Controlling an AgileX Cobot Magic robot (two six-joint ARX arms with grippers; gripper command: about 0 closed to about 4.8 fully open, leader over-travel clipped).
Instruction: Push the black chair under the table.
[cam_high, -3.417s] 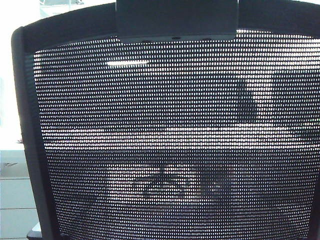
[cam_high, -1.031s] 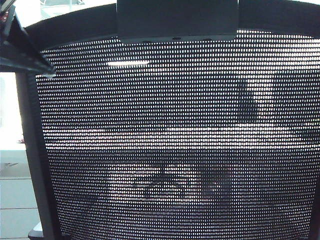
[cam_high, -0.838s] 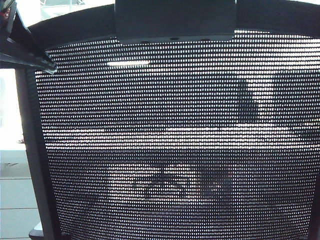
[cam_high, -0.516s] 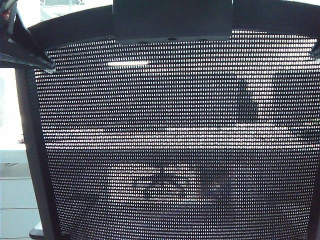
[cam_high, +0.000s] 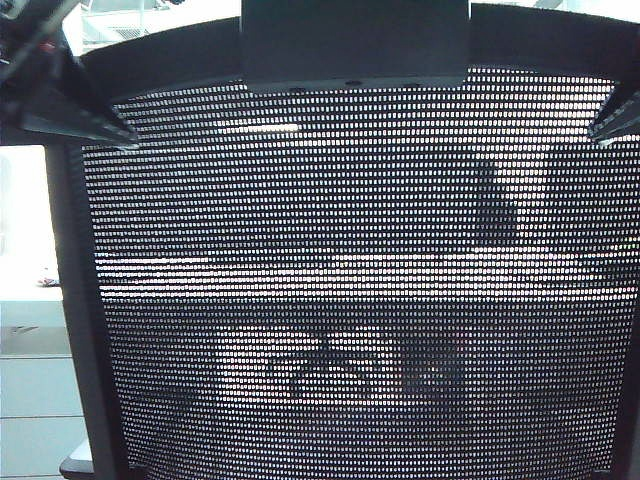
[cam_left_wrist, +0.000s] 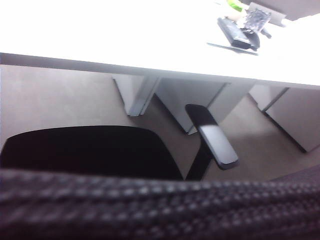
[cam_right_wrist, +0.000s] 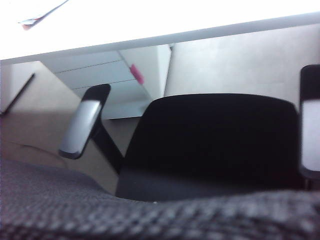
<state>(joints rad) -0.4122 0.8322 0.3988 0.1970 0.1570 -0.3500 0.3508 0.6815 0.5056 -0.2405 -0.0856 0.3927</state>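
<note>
Facing the table (cam_left_wrist: 100, 30), upright black chair (cam_high: 350, 300)

The large black mesh-backed office chair (cam_high: 350, 300) fills the exterior view, its right frame edge and base cut off by the picture's edges. Whatever lies behind shows only as dim, broken shapes through the mesh. The left gripper (cam_high: 75, 105) is a dark wedge cut by the top left corner, the right gripper (cam_high: 620, 115) a sliver at the right edge; whether either is spread or closed cannot be told. Neither wrist view shows any fingers. In both, the chair's top edge (cam_left_wrist: 160, 210) is a blurred band. The long white bench (cam_left_wrist: 125, 35) is washed out, and small dark objects (cam_left_wrist: 242, 32) on it are unidentifiable.
</note>
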